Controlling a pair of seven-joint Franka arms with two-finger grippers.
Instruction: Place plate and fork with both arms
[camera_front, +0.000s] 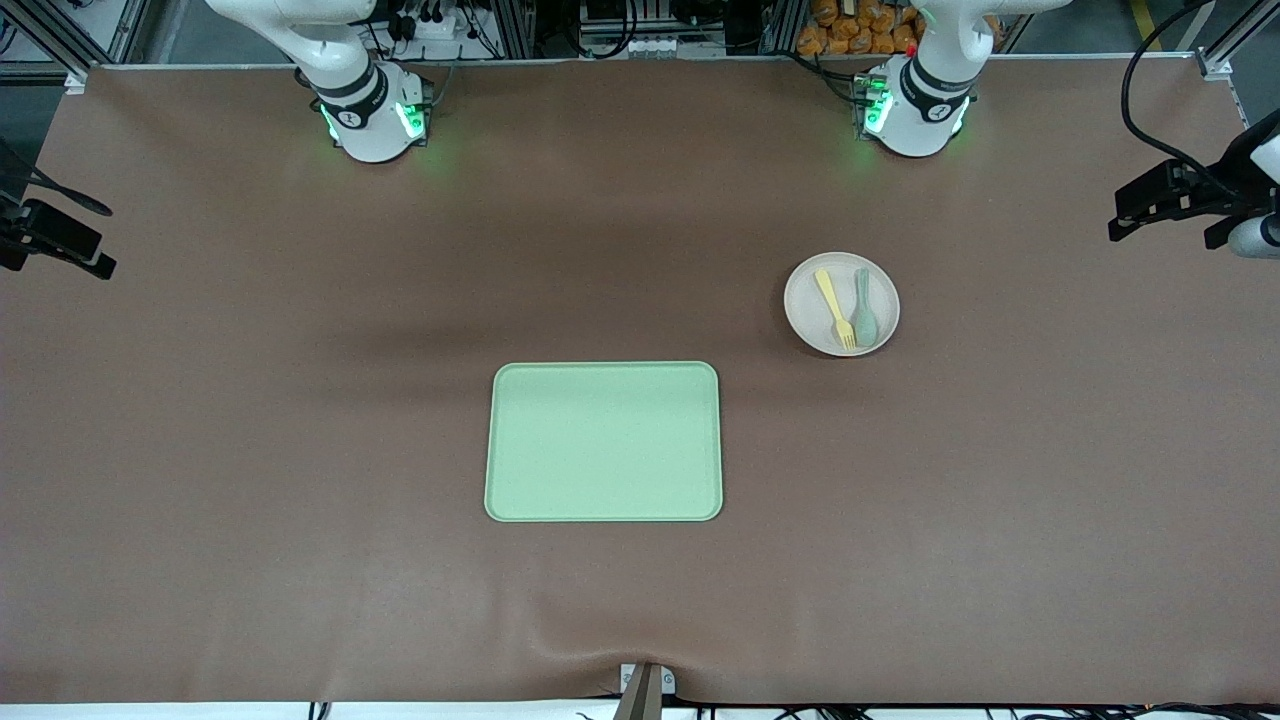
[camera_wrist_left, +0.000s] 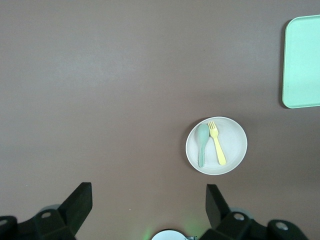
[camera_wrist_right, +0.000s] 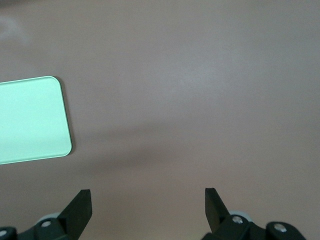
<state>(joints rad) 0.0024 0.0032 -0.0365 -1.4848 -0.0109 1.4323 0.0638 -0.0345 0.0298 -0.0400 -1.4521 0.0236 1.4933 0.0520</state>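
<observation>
1. The plate (camera_front: 841, 304) sits on the tabletop (camera_front: 300, 450) toward the left arm's end, farther from the front camera than the tray (camera_front: 604, 441) and well apart from it.
2. The fork (camera_front: 834, 309) lies on the plate, tines toward the front camera, just beside a spoon (camera_front: 863, 310) that lies parallel to it.
3. The left end effector (camera_wrist_left: 148, 200) hangs high over bare tabletop, fingers (camera_wrist_left: 79, 202) spread wide and empty; the plate lies below, off to one side of the gap between them.
4. The right end effector (camera_wrist_right: 148, 202) hangs over bare tabletop toward the right arm's end, fingers (camera_wrist_right: 80, 206) spread and empty, with a tray corner in its wrist view and no plate.
</observation>
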